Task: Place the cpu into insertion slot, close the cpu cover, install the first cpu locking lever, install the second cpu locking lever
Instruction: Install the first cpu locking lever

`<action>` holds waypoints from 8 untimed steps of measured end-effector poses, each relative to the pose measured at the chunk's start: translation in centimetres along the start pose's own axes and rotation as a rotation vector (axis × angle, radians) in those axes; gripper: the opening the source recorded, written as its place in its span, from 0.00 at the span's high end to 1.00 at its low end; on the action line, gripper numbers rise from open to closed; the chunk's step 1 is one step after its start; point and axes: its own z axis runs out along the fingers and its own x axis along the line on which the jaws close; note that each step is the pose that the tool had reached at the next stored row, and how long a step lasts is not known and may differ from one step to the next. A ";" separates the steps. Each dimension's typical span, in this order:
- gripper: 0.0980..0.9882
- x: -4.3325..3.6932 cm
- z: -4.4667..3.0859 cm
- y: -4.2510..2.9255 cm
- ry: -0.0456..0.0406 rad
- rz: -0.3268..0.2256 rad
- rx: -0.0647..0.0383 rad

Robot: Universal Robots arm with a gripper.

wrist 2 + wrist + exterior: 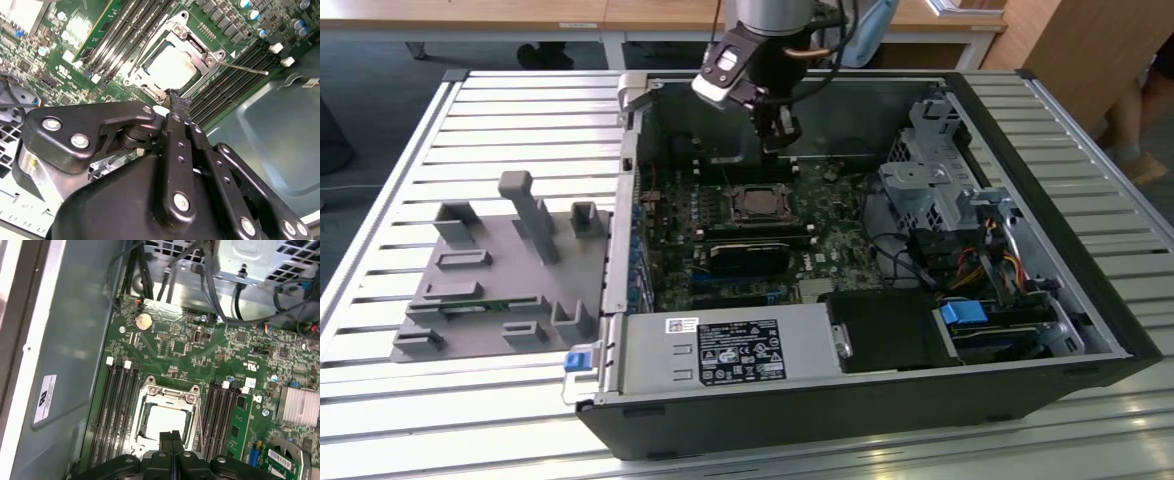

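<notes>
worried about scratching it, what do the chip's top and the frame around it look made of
The chip has a top that looks like bare metal: a flat, matt, pale silver-grey plate, evenly lit. The frame around it seems to be stamped steel or similar. It is shinier, with bright glints along its thin bent edges.

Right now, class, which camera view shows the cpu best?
The second wrist view: the cpu lies close, its silvery top unblocked. In the first wrist view the hand hides one edge. In the exterior view it is small and far.
</notes>
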 end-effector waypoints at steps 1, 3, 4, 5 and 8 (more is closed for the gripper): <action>0.99 0.00 0.00 0.00 0.0006 -0.016 -0.001; 0.99 0.00 0.01 0.00 0.0019 -0.050 -0.002; 0.99 0.00 0.01 0.00 0.0027 -0.067 -0.003; 0.99 0.00 0.01 0.00 0.0035 -0.085 -0.003; 0.99 0.00 0.02 0.00 0.0058 -0.134 -0.006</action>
